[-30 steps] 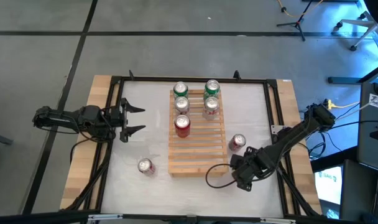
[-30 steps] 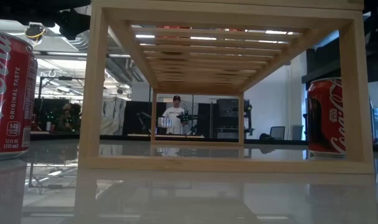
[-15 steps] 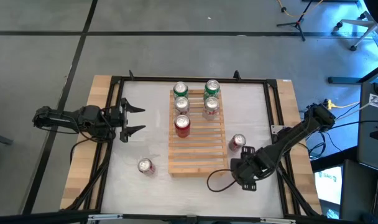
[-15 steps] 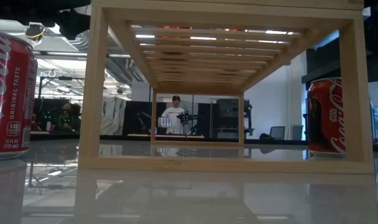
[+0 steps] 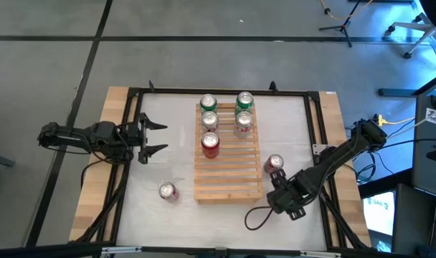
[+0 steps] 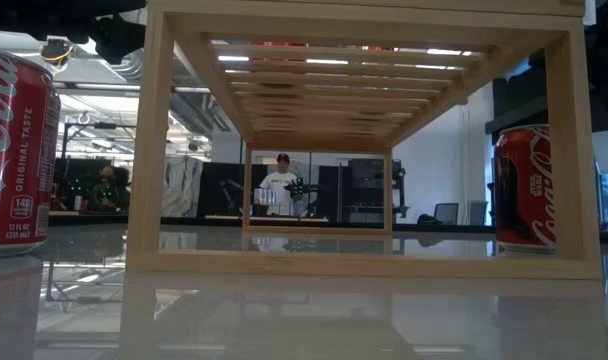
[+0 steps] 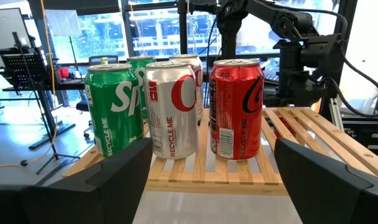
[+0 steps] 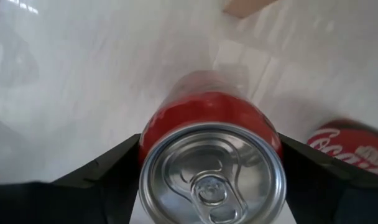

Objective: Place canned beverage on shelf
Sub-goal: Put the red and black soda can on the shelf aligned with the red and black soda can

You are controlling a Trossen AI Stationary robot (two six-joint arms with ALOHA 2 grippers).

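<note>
Five cans (image 5: 209, 144) are already set upright on the far half of the shelf (image 5: 229, 179), while three red cans are off the shelf: one (image 5: 168, 191) to its left, one (image 5: 274, 164) just beside its right edge and one under the right gripper. The last is clasped between the fingers of the right gripper (image 8: 211, 177); the left gripper (image 5: 155, 137) is held apart, well clear at the left. The shelf's near half is seen bare, so room is judged ample, though its right edge must be cleared.
</note>
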